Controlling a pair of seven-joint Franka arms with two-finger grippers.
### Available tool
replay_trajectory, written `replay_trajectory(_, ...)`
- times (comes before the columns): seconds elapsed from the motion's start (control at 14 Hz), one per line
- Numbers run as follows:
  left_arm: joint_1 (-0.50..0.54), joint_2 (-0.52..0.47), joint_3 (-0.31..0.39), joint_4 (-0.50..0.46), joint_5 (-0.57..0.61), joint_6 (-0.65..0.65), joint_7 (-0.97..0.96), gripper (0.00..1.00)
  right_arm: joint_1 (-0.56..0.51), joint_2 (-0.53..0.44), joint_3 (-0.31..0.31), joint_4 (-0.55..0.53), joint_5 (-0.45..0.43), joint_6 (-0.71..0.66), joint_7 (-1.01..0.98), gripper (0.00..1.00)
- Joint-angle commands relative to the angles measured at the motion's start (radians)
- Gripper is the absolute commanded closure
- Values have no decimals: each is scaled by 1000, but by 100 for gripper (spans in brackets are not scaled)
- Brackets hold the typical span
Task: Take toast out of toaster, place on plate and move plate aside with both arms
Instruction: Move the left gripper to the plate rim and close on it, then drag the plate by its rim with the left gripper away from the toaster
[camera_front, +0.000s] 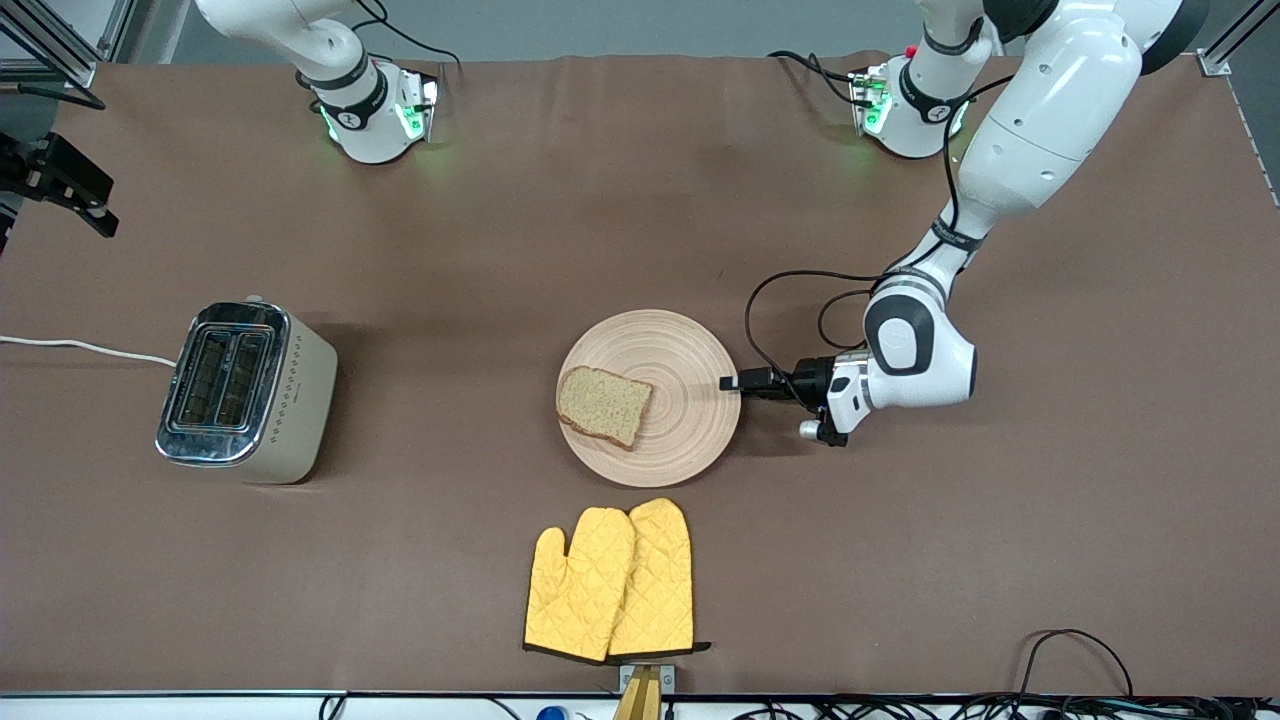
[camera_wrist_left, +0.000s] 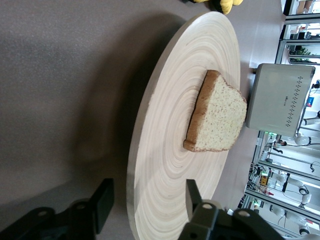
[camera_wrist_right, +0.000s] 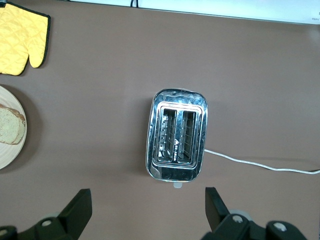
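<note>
The toast (camera_front: 605, 405), a single squarish slice with a speckled tan face and a darker crust, is lying flat on the plate (camera_front: 690, 350), toward the edge facing the right arm's end of the table. The plate is one round disc of pale wood with concentric ring grain, sitting mid-table. The left gripper (camera_front: 729, 383) is reaching in low at the plate's rim on the left arm's side; in the left wrist view its black fingers (camera_wrist_left: 103, 202) are standing apart, one on each side of the rim's edge, not closed on it. The right gripper (camera_wrist_right: 145, 212) is hanging high over the toaster (camera_front: 245, 393) with its jaws spread wide, waiting. The toaster is one boxy two-slot unit, cream sides under a shiny chrome top, its white cord (camera_front: 85, 348) trailing off; any lettering on it is too small to read. Two yellow quilted oven mitts (camera_front: 610, 582) are lying side by side, overlapping, nearer the front camera than the plate.
</note>
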Motion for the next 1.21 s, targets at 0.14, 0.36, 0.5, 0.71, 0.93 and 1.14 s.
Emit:
replay_trajectory(0.14, -9, 16, -5, 17, -27, 22, 21, 55, -263, -8, 171, -13, 98, 11, -1, 0)
replay_trajectory(0.36, -7, 16, -5, 15, -32, 22, 21, 83, -306, 10, 154, -11, 123, 9, -12, 0)
replay_trajectory(0.5, -6, 14, -5, 15, -32, 22, 21, 97, -303, 12, 154, -13, 124, 2, -11, 0)
replay_trajectory(0.71, 12, -1, -5, 17, -30, 11, 17, 100, -293, 10, 154, -24, 127, -14, -11, 0)
replay_trajectory(0.93, 48, -68, -5, 15, -24, 7, -23, 100, -292, 12, 155, -27, 126, -3, -1, 0)
replay_trajectory(1.14, 63, -162, 0, 11, -15, -8, -135, 100, -289, 12, 160, -25, 126, -1, 0, 0)
